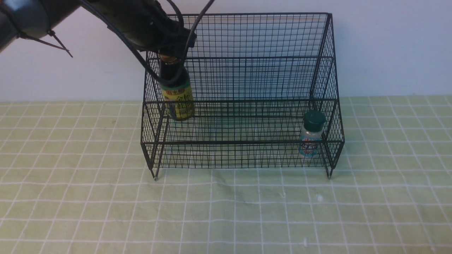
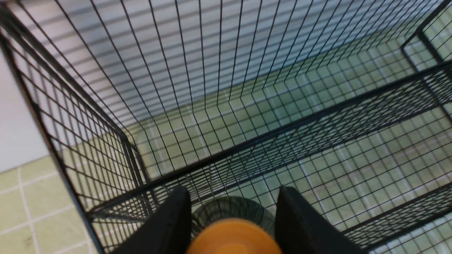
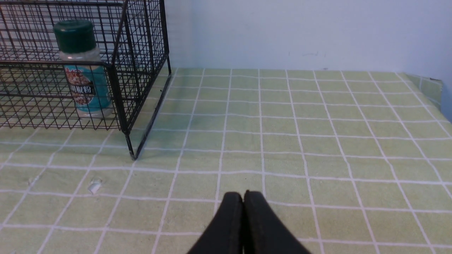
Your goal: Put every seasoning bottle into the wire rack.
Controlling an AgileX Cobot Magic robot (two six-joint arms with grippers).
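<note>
Front view: left end effector (image 1: 171, 65) grips sauce bottle (image 1: 178, 102) inside rack (image 1: 247, 57); right end effector (image 3: 243, 194), wrist view only, pinched empty.

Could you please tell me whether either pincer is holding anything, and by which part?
The left pincer holds the dark-sauce bottle by its upper end, fingers either side of the neck and orange cap. The right pincer is shut, empty.
</note>
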